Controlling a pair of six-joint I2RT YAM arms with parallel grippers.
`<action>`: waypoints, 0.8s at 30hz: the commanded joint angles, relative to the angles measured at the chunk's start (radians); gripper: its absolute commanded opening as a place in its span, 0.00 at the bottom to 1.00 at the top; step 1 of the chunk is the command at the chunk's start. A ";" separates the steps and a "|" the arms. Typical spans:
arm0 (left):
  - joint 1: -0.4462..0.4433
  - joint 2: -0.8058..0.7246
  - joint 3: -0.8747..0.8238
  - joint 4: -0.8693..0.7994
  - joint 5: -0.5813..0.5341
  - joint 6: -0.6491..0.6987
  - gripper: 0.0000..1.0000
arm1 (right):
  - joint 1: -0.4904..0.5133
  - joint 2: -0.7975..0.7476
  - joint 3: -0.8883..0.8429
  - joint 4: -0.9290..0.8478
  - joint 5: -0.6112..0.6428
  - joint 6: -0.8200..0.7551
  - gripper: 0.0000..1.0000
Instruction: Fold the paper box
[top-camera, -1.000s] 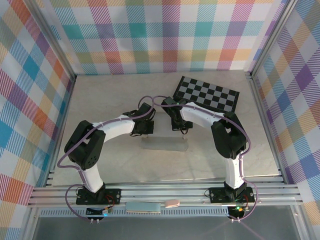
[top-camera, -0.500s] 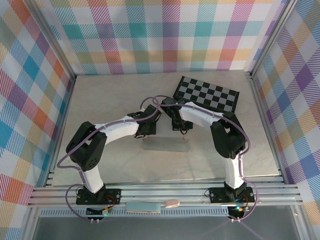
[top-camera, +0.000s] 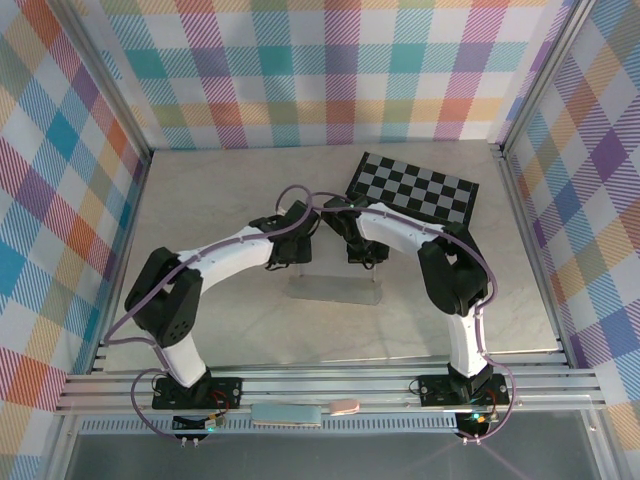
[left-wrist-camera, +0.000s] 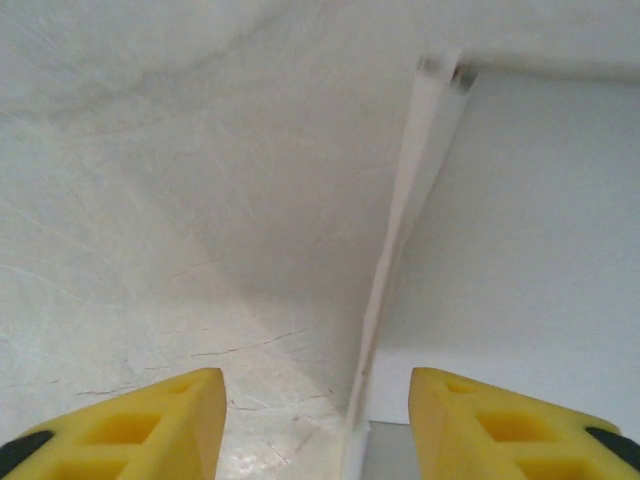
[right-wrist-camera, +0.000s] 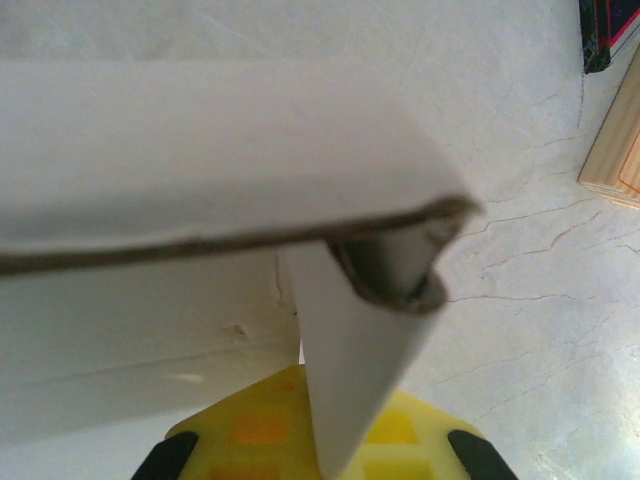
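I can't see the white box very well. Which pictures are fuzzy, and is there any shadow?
Right wrist view: the paper box is so close its near edge looks fuzzy. Left wrist view: soft, with a grey shadow on the table beside the box's wall. Top view: sharp, but the box looks pale against the table.

You have both arms bent inward over the middle of the worktop (top-camera: 220, 200), their dark wrist ends close together but apart. The left fingers (top-camera: 292, 262) sit at the left side wall of the paper box (top-camera: 333, 291). The box is a pale, squarish open tray, with a long flap along its front. The right fingers (top-camera: 365, 258) sit at its right side wall (how wide either pair stands is too small to judge from up here). Beyond the right arm, the black-and-grey checkerboard (top-camera: 415, 187) lies flat and skewed near the back right corner. Plaid walls (top-camera: 330, 70) enclose three sides.
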 joint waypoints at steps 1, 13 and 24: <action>0.031 -0.100 0.030 -0.061 0.044 -0.061 0.52 | -0.005 0.012 -0.005 -0.049 0.019 0.009 0.00; 0.087 -0.239 0.051 -0.149 0.060 -0.077 0.48 | -0.024 0.027 -0.014 -0.050 -0.045 0.023 0.00; 0.090 -0.271 0.124 -0.239 0.047 -0.084 0.47 | -0.095 0.064 0.027 -0.128 -0.245 0.216 0.00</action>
